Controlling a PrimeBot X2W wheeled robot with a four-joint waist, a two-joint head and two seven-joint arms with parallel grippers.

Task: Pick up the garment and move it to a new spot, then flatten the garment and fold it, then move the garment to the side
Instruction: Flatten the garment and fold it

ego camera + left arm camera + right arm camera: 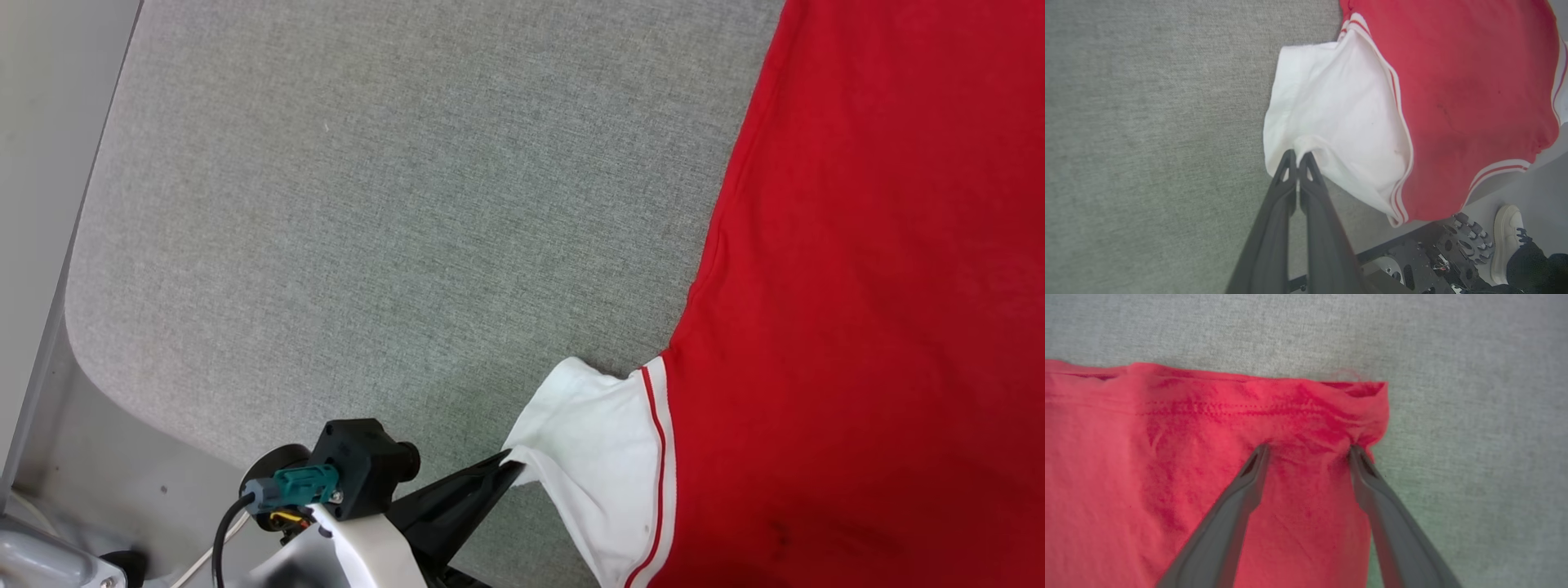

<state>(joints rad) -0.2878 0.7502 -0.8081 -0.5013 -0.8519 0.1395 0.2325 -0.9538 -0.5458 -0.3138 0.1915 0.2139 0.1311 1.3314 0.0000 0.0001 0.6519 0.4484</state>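
The garment (pixel 865 269) is a red T-shirt with a white sleeve (pixel 596 457) and red-and-white trim, spread over the right part of the grey table. My left gripper (pixel 510 465) is shut on the edge of that white sleeve (pixel 1331 118), its two dark fingers pressed together (pixel 1297 161) and pinching the cloth. My right gripper (pixel 1308 451) stands open over a corner of the red hem (pixel 1298 412). Its fingertips (pixel 1260 453) press down on the fabric, which wrinkles between them.
The grey fabric-covered table (pixel 392 212) stretches to the left of the shirt; its rounded edge (pixel 73 327) meets a pale floor. Beside the table's edge, the left wrist view catches a person's white shoe (pixel 1506 241) and the robot's dark base (pixel 1437 257).
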